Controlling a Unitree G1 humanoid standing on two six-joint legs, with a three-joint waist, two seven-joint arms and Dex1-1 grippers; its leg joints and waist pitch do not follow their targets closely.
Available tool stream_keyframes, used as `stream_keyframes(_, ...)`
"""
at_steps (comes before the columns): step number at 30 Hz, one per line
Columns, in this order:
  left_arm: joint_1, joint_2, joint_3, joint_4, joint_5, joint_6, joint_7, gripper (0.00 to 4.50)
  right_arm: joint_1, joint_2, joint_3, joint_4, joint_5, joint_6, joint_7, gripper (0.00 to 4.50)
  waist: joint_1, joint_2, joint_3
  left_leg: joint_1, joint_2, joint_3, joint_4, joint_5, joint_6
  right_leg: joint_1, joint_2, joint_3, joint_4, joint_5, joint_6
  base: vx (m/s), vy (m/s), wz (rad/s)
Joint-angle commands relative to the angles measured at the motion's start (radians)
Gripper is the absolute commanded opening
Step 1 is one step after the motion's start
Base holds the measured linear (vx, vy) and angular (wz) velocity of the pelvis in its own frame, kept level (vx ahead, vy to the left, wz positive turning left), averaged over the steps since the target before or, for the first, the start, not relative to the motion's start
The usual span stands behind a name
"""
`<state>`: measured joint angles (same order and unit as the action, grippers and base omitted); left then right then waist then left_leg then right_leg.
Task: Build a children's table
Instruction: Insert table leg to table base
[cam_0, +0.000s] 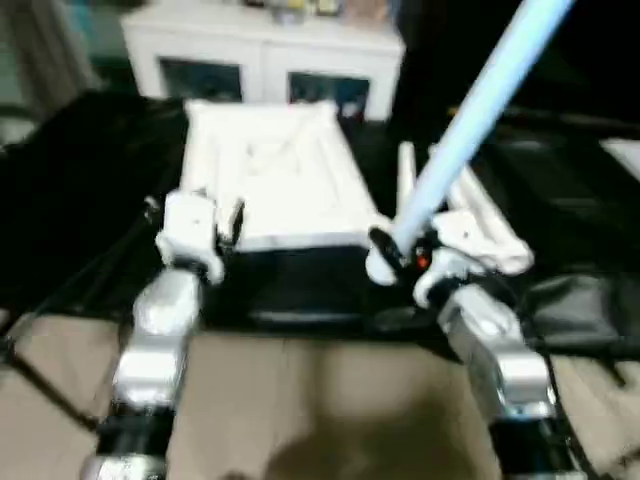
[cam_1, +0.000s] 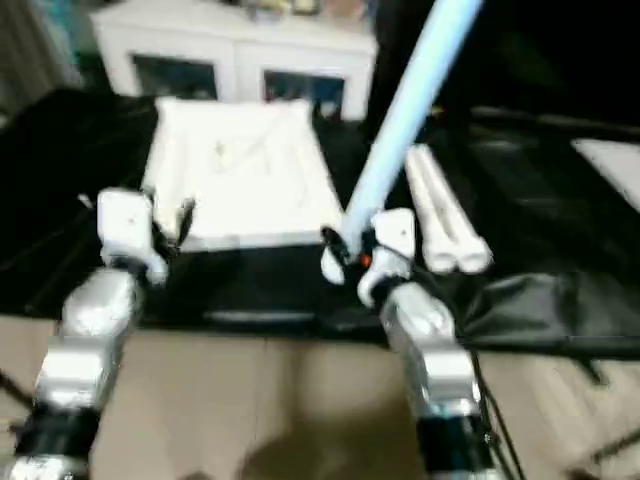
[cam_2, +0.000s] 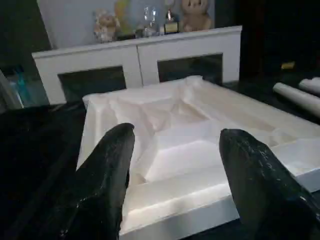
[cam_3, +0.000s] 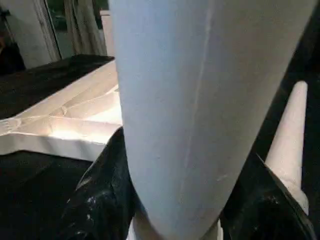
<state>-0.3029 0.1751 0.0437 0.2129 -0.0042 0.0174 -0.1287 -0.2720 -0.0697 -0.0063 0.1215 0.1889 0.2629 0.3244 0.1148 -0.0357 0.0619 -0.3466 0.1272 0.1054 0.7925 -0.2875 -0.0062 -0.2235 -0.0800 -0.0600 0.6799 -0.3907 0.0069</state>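
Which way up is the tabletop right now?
Upside down. The tabletop lies flat on the black-draped work table with its ribbed, recessed underside facing up, clearest in the left wrist view.

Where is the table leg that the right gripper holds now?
In the head views, the held leg rises from the right gripper up toward the picture's upper right, just right of the white table top and beside the spare legs on the black-draped table.

Head pair: high, looking forward and down over both forearms, sharing top (cam_0: 270, 180), cabinet (cam_0: 260, 60) and spare legs (cam_1: 445, 225). Left wrist: low, close behind its own fingers (cam_2: 107, 175), facing top and cabinet. Right wrist: hard against held leg (cam_3: 200, 100), top alongside.
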Motion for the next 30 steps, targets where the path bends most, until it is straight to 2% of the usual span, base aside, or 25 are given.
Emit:
stream_keyframes(1,-0.018,0.010,0.010,-0.001,0.003,0.000,-0.010,3.04,-0.025,0.003,-0.003,0.003,0.001,0.003,-0.009,1.86,0.025,0.009,-0.059,-0.033,0.035,0.002,-0.144,-0.013,0.049,0.080,-0.078,0.099,-0.204,-0.414,-0.208,0.133,0.006,0.42)
stream_keyframes(2,-0.017,0.009,0.012,0.001,0.003,-0.004,-0.013,3.04,-0.025,0.003,-0.004,0.003,0.003,-0.002,-0.006,1.86,-0.002,0.057,-0.083,0.081,0.073,-0.018,-0.245,0.063,0.069,0.019,0.009,0.006,-0.145,-0.137,-0.152,0.133,0.006,0.42)
stream_keyframes(3,-0.017,0.009,0.012,0.001,0.003,-0.004,-0.013,3.04,-0.025,0.003,-0.004,0.003,0.003,-0.003,-0.006,1.86,-0.043,0.081,-0.101,0.180,0.125,-0.110,-0.257,0.062,0.178,-0.087,0.047,-0.031,-0.036,-0.069,-0.098,0.181,0.047,0.30)
stream_keyframes(4,-0.017,0.008,0.012,0.002,0.004,-0.005,-0.014,3.04,-0.025,0.001,-0.004,0.002,0.003,-0.005,-0.004,1.86,-0.094,0.064,-0.118,0.233,0.189,-0.186,-0.252,0.133,0.367,-0.176,0.032,-0.024,0.067,-0.080,0.010,0.209,0.015,-0.11)
stream_keyframes(7,-0.016,0.009,0.010,0.005,0.003,-0.010,-0.014,3.04,-0.023,-0.008,0.011,-0.001,-0.007,-0.021,0.007,1.86,-0.097,0.040,-0.107,0.188,0.137,-0.140,-0.251,0.293,0.439,-0.268,0.002,-0.005,0.104,0.113,0.088,0.193,0.001,-0.14)
stream_keyframes(8,-0.015,0.010,0.008,0.004,0.001,-0.010,-0.016,3.04,-0.022,-0.007,0.012,-0.001,-0.010,-0.021,0.006,1.86,-0.098,0.030,-0.093,0.163,0.124,-0.111,-0.270,0.269,0.422,-0.268,0.000,-0.002,0.092,0.172,0.063,0.176,-0.003,-0.09)
stream_keyframes(9,-0.013,0.010,0.006,0.003,0.000,-0.011,-0.017,3.04,-0.022,-0.007,0.012,0.000,-0.011,-0.020,0.005,1.86,-0.104,-0.006,-0.078,0.128,0.061,-0.047,-0.279,0.154,0.356,-0.228,-0.017,0.021,-0.015,0.309,-0.035,0.200,-0.035,-0.04)
stream_keyframes(10,-0.012,0.010,0.005,0.003,0.000,-0.011,-0.017,3.04,-0.022,-0.006,0.011,0.001,-0.011,-0.019,0.004,1.86,-0.086,-0.070,-0.087,0.049,-0.043,0.014,-0.217,-0.050,0.244,-0.085,-0.050,0.119,-0.104,0.131,-0.043,0.207,-0.071,0.14)
stream_keyframes(11,-0.011,0.011,0.002,0.003,-0.002,-0.010,-0.018,3.04,-0.022,-0.002,0.007,0.001,-0.002,-0.010,0.003,1.86,-0.055,-0.087,-0.092,0.040,-0.081,0.029,-0.128,-0.120,0.192,-0.047,-0.091,0.176,-0.156,-0.096,-0.091,0.207,-0.071,0.14)
stream_keyframes(12,-0.010,0.011,0.000,0.003,-0.004,-0.010,-0.019,3.04,-0.022,0.001,0.004,0.000,0.005,-0.004,0.003,1.86,-0.049,-0.063,-0.087,0.013,-0.061,-0.008,-0.041,-0.099,0.090,-0.015,-0.165,0.230,-0.185,-0.299,-0.262,0.217,-0.066,0.19)
stream_keyframes(13,-0.010,0.011,-0.002,0.003,-0.005,-0.009,-0.021,3.04,-0.023,0.003,0.000,-0.004,0.012,0.008,0.001,1.86,-0.046,-0.038,-0.079,0.017,-0.059,-0.010,-0.021,-0.077,-0.048,-0.025,-0.103,0.273,-0.177,-0.282,-0.370,0.211,-0.031,-0.17)
stream_keyframes(14,-0.010,0.011,-0.002,0.003,-0.005,-0.009,-0.021,3.04,-0.023,0.003,-0.001,-0.005,0.013,0.007,0.002,1.86,-0.035,-0.046,-0.067,-0.004,-0.058,-0.014,-0.015,-0.088,-0.082,-0.004,-0.087,0.278,-0.168,-0.229,-0.415,0.211,-0.031,-0.17)
stream_keyframes(15,-0.010,0.011,-0.003,0.003,-0.005,-0.009,-0.022,3.04,-0.024,0.003,-0.003,-0.006,0.015,0.006,0.003,1.86,-0.013,-0.022,-0.050,-0.021,-0.018,-0.047,-0.023,-0.057,-0.129,-0.001,-0.083,0.303,-0.179,-0.164,-0.428,0.185,0.006,-0.41)
stream_keyframes(17,-0.006,0.008,-0.005,0.001,-0.007,-0.011,-0.037,3.04,-0.027,0.001,-0.004,-0.008,0.017,-0.002,0.002,1.86,-0.033,0.025,-0.046,0.016,0.012,-0.052,-0.194,-0.003,-0.183,-0.050,0.071,0.227,-0.158,-0.140,-0.224,0.167,0.053,-0.55)
stream_keyframes(18,-0.006,0.008,-0.005,0.001,-0.007,-0.011,-0.037,3.04,-0.027,0.001,-0.004,-0.008,0.017,-0.002,0.002,1.86,-0.069,0.096,-0.061,0.150,0.140,-0.122,-0.282,-0.095,-0.177,-0.220,0.093,0.102,0.015,-0.152,-0.049,0.173,0.081,-0.56)
stream_keyframes(19,0.003,-0.002,-0.002,-0.008,-0.028,-0.014,-0.059,3.04,-0.027,-0.006,-0.002,-0.014,0.010,-0.017,0.001,1.86,-0.078,0.067,-0.089,0.166,0.143,-0.189,-0.278,-0.034,0.005,-0.235,0.048,0.023,0.093,-0.019,-0.011,0.186,0.082,-0.15)
stream_keyframes(20,0.006,-0.005,-0.002,-0.011,-0.038,-0.013,-0.066,3.04,-0.027,-0.008,-0.001,-0.017,0.011,-0.019,0.002,1.86,-0.082,0.060,-0.090,0.171,0.134,-0.167,-0.258,0.046,0.050,-0.256,0.033,0.013,0.086,0.049,0.010,0.186,0.082,-0.15)
stream_keyframes(22,0.009,-0.003,-0.011,-0.014,-0.030,0.009,-0.063,3.04,-0.028,-0.010,-0.006,-0.026,0.019,-0.015,0.006,1.86,-0.099,0.040,-0.101,0.165,0.057,-0.100,-0.200,0.817,0.184,-0.296,0.021,-0.011,0.040,0.330,0.040,0.144,0.043,0.05)
stream_keyframes(23,0.010,-0.001,-0.017,-0.009,-0.034,0.008,-0.074,3.04,-0.029,-0.013,-0.010,-0.035,0.026,-0.016,0.018,1.86,-0.109,0.015,-0.108,0.174,0.029,-0.076,-0.165,1.017,0.197,-0.300,0.009,0.005,-0.012,0.463,0.009,0.143,0.025,0.04)
stream_keyframes(24,0.009,0.002,-0.020,-0.005,-0.042,-0.002,-0.089,3.04,-0.030,-0.015,-0.011,-0.043,0.031,-0.018,0.029,1.86,-0.126,-0.048,-0.125,0.121,-0.077,-0.032,-0.095,1.033,0.145,-0.228,-0.037,0.058,-0.065,0.810,-0.094,0.000,0.000,0.00)
stream_keyframes(25,0.008,0.007,-0.023,-0.003,-0.052,-0.014,-0.106,3.04,-0.031,-0.018,-0.013,-0.052,0.036,-0.017,0.040,1.86,-0.064,-0.083,-0.122,-0.027,-0.071,-0.027,-0.042,0.530,0.134,-0.075,-0.178,0.195,-0.071,1.227,-0.240,0.000,0.000,0.00)
stream_keyframes(26,0.008,0.007,-0.023,-0.003,-0.056,-0.013,-0.112,3.04,-0.031,-0.018,-0.013,-0.053,0.037,-0.017,0.041,1.86,-0.036,-0.065,-0.125,-0.056,0.016,-0.063,-0.068,0.243,0.068,-0.062,-0.223,0.221,-0.078,1.547,-0.376,0.017,-0.019,0.27)
stream_keyframes(27,0.013,0.022,-0.033,-0.014,-0.175,0.004,-0.293,3.22,-0.036,-0.026,-0.014,-0.066,0.058,-0.007,0.071,1.86,-0.036,-0.068,-0.121,-0.072,0.029,-0.068,-0.085,0.211,0.036,-0.053,-0.196,0.208,-0.064,1.604,-0.422,0.035,-0.071,0.19)
stream_keyframes(29,0.028,0.051,-0.059,-0.049,-0.261,0.046,-0.465,3.39,-0.046,-0.037,-0.014,-0.062,0.072,0.001,0.099,1.86,-0.050,-0.006,-0.108,-0.057,0.041,-0.054,-0.184,0.351,-0.015,-0.098,-0.048,0.114,-0.052,1.280,-0.427,-0.031,-0.115,0.04)
stream_keyframes(30,0.035,0.072,-0.085,-0.069,-0.277,0.077,-0.530,3.39,-0.054,-0.045,-0.011,-0.052,0.078,0.003,0.119,1.86,-0.079,0.025,-0.108,0.011,0.049,-0.035,-0.183,0.553,-0.008,-0.163,0.040,0.044,-0.037,0.822,-0.347,-0.041,-0.055,-0.07)
